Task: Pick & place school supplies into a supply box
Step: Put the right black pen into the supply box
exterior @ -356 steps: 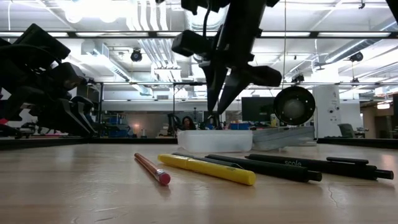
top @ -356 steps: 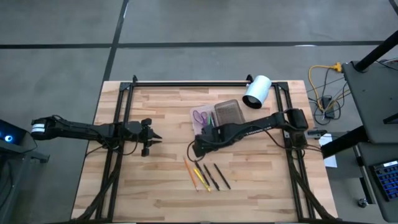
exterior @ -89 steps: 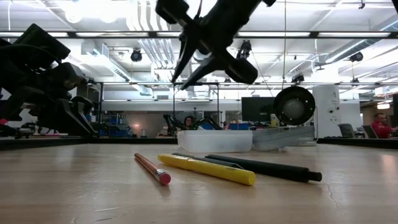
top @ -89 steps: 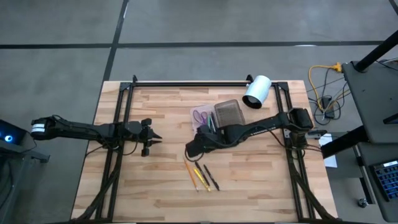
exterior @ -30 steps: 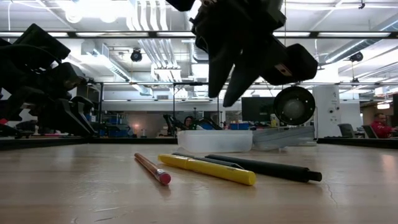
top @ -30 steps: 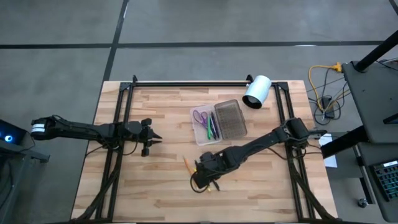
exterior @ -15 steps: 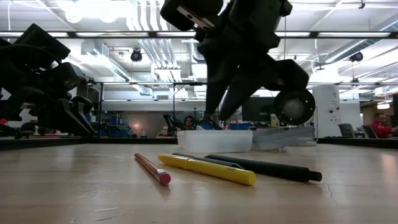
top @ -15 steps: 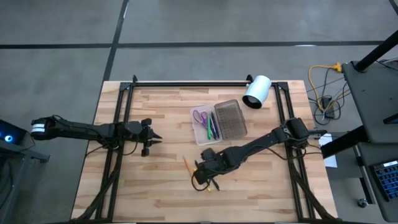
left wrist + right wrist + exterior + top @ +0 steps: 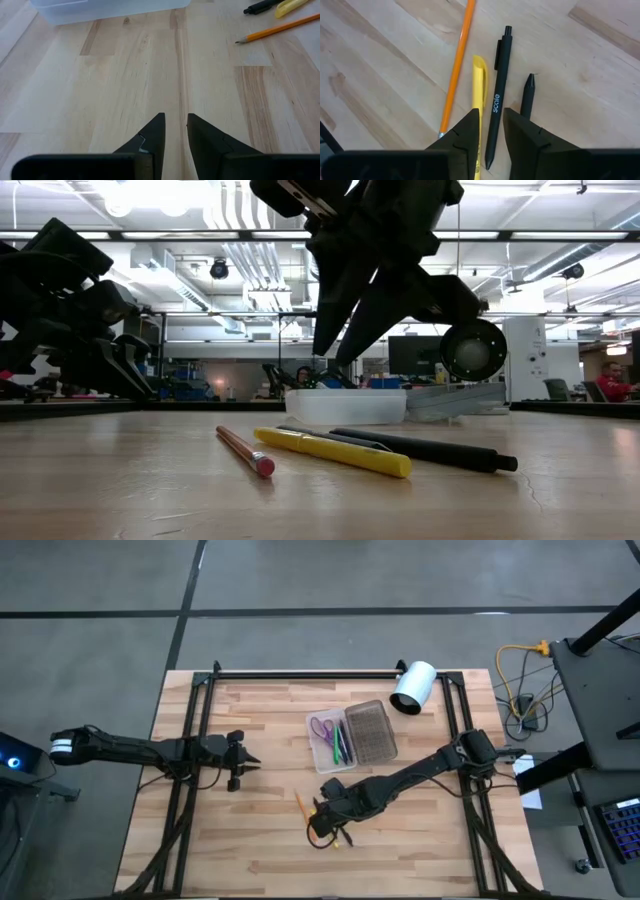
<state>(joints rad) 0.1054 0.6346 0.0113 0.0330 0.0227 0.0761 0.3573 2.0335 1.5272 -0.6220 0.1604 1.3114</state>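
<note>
1. The right tool hangs over the loose writing items near the front middle of the wooden table. Its fingers stand a little apart, holding nothing, lined up along the length of the black pen, which suggests that pen is the next pick.
2. Four items lie side by side under it: an orange pencil, a yellow pen, the black pen marked "scale", and a second dark pen. They lie parallel and close together, so a narrow, well-aligned grip seems needed to take one alone.
3. The supply box sits open behind them, towards the back of the table. Its clear tray already holds purple-handled scissors, a green pen and dark pens; the ribbed grey lid lies flat beside the tray.
4. The left tool waits at the table's left side, well apart from everything, fingers slightly parted and empty.
5. A white cylinder rests at the back right corner.
</note>
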